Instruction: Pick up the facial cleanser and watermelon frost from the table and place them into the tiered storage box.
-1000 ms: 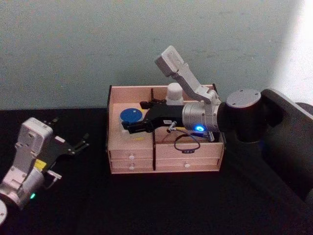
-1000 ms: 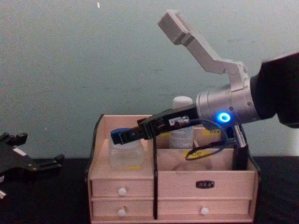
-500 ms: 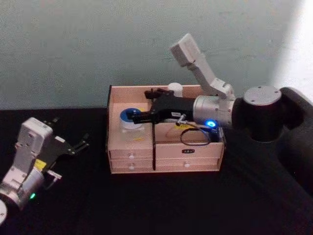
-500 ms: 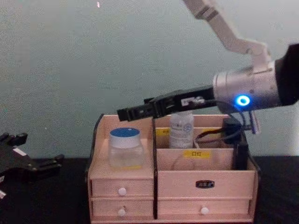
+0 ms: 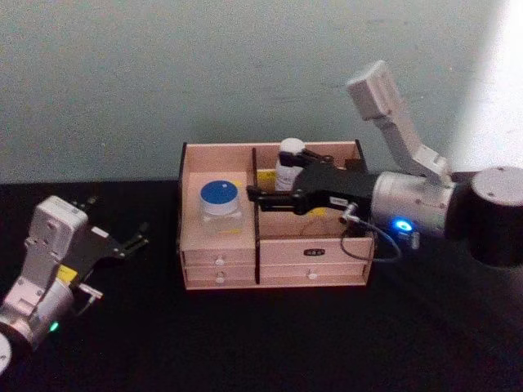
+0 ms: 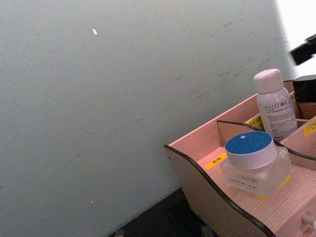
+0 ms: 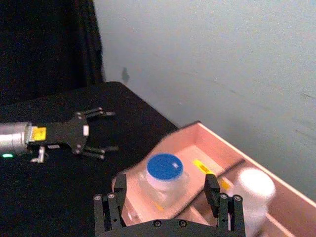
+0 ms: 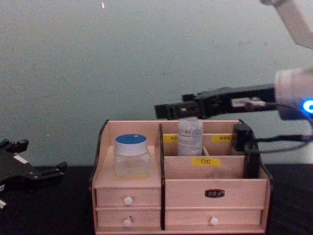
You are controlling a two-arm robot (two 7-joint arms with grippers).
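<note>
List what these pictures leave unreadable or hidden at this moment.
- Yellow labels on the tiered storage box: print too small, chest view.
- White-capped bottle: blurred, right wrist view; base behind a divider, chest view.
- Drawer contents: drawers shut.
- Left gripper: cut by the chest view's edge.

You've got one blue-lidded jar (image 5: 220, 207) and one white bottle (image 5: 288, 164) in the storage box (image 5: 278, 265). Three white-knobbed drawers, two grippers.
</note>
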